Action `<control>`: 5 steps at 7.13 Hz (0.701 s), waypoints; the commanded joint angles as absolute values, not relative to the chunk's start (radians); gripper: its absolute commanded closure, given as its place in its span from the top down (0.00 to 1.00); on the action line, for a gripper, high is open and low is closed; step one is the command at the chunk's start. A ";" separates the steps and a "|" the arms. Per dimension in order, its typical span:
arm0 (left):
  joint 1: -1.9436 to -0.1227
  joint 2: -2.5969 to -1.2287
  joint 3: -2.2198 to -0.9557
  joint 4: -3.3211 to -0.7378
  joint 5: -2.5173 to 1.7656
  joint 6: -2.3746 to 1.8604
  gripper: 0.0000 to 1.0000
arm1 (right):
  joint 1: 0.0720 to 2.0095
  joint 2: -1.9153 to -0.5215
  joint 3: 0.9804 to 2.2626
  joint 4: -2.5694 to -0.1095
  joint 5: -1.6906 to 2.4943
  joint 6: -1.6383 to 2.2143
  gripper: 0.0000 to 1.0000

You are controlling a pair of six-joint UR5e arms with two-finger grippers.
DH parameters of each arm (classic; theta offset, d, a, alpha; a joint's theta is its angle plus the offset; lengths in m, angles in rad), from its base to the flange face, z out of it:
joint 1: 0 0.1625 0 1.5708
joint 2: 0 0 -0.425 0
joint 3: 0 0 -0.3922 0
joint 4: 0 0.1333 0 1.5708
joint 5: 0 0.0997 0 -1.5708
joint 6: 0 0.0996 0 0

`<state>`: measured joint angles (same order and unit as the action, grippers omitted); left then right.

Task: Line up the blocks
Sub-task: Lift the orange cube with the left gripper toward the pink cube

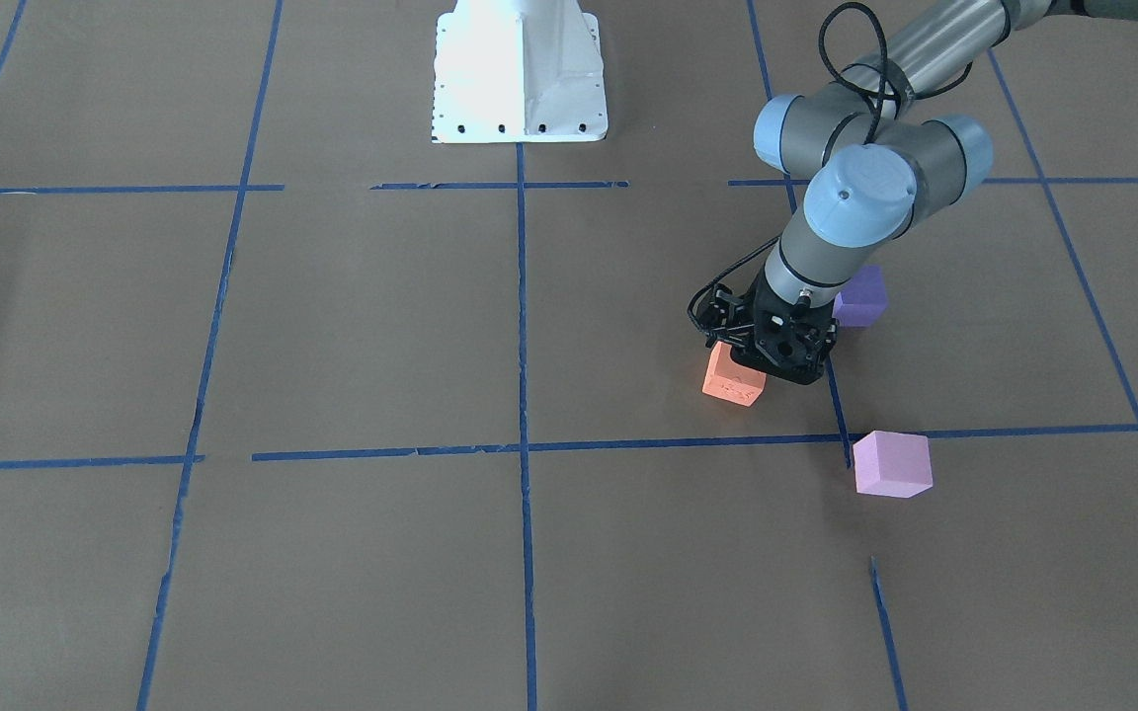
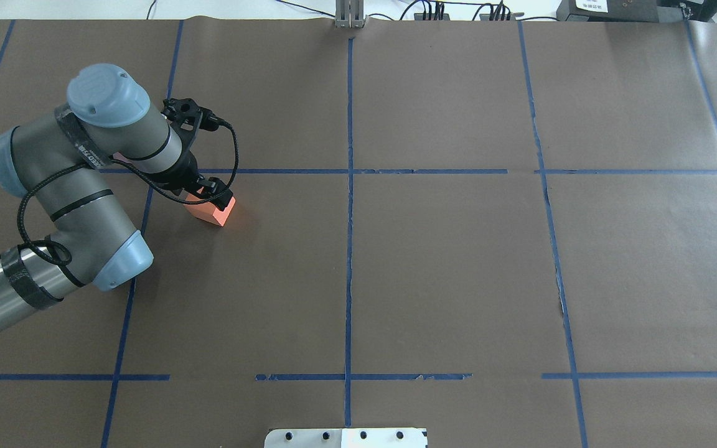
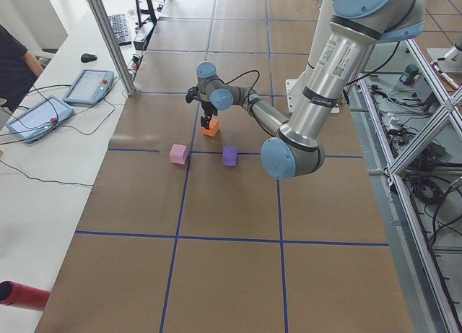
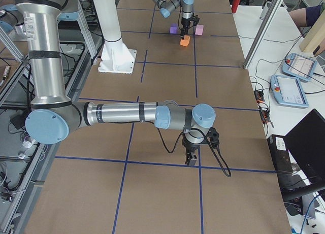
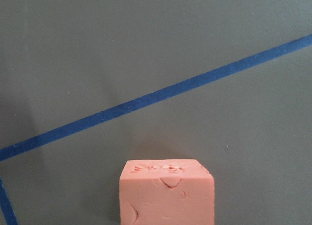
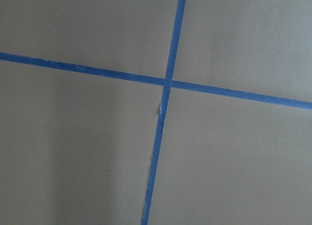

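Left gripper point(image 2: 210, 200) points down at the table and hangs just above the orange block point(image 1: 733, 379) with its two black fingers spread. The cube sits tilted under the gripper, and whether it touches the brown paper point(image 1: 352, 326) cannot be told. Its dented face shows in the left wrist view, low in the middle of the picture, with a blue tape line point(image 5: 161, 95) running slantwise beyond it. The violet-blue block point(image 1: 863, 296) stands near the same gripper on the robot's side, half hidden behind the wrist in the front-facing view and apart from the orange one. The pale pink block point(image 1: 891, 464) lies on the operators' side, just beside a crossing of tape lines and apart from both others. So the three cubes form a loose triangle, not a row. Right gripper point(image 4: 191, 160) hangs low over the paper well away from the blocks, close to a tape crossing — whether its fingers are spread or together cannot be told.
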<state>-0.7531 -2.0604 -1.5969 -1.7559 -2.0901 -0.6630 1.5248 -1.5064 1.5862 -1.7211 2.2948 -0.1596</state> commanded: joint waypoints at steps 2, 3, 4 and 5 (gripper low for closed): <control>-0.750 -2.072 -1.556 -1.764 -2.103 -0.664 1.00 | 1.525 -1.506 1.586 -1.721 2.295 -0.160 1.00; -0.750 -2.075 -1.554 -1.764 -2.102 -0.664 1.00 | 1.525 -1.506 1.586 -1.721 2.295 -0.160 1.00; -0.750 -2.086 -1.534 -1.769 -2.102 -0.664 1.00 | 1.525 -1.506 1.586 -1.721 2.295 -0.160 1.00; -0.750 -2.101 -1.511 -1.770 -2.102 -0.663 1.00 | 1.525 -1.506 1.586 -1.721 2.295 -0.160 1.00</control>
<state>-0.7502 -2.0855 -1.5364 -1.7672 -2.1015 -0.6639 1.5248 -1.5064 1.5862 -1.7211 2.2948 -0.1595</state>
